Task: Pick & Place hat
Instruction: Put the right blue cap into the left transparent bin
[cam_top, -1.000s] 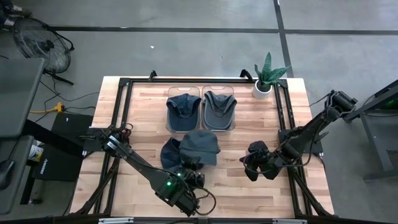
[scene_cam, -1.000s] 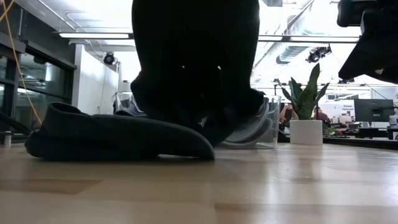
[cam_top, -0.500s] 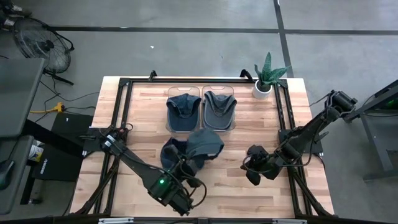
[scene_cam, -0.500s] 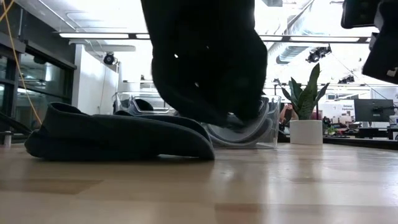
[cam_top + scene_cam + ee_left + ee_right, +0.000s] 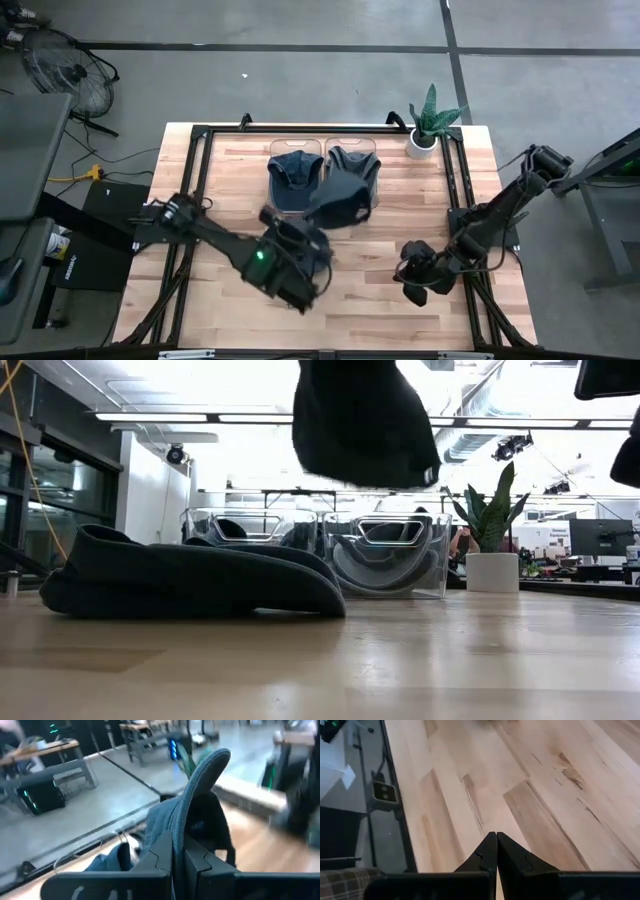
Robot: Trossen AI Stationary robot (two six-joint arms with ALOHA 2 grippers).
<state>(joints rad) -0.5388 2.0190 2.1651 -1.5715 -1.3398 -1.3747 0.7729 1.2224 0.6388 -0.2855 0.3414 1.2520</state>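
Observation:
My left gripper (image 5: 316, 220) is shut on a dark blue-grey cap (image 5: 340, 196) and holds it in the air near the two clear bins. In the low view the cap (image 5: 365, 420) hangs high above the table. A second dark cap (image 5: 190, 575) lies flat on the table, and the high view shows part of it (image 5: 270, 216) beside my left arm. The left bin (image 5: 295, 170) and the right bin (image 5: 353, 165) each hold a cap. My right gripper (image 5: 415, 278) is shut and empty, low over the table's right part. My left gripper pinches a thin curved blue-grey edge of the cap (image 5: 179, 832), seemingly the brim, between its two fingers. The brim runs on past the fingertips (image 5: 212, 762), with the dark crown (image 5: 207, 827) beside it. The cap is lifted clear of the table.
A potted plant (image 5: 428, 125) stands at the far right corner, beside the right bin. A black frame (image 5: 455, 190) runs along the table's edges. Bare wood shows under my right gripper (image 5: 470, 785) and along the near edge (image 5: 400, 660).
My left gripper has risen and gone toward the table's far edge and the bins, staying shut on the cap. The cap has come off the table and now hangs clear. The other cap has stayed where it lay. My right gripper has drifted slightly toward the near edge.

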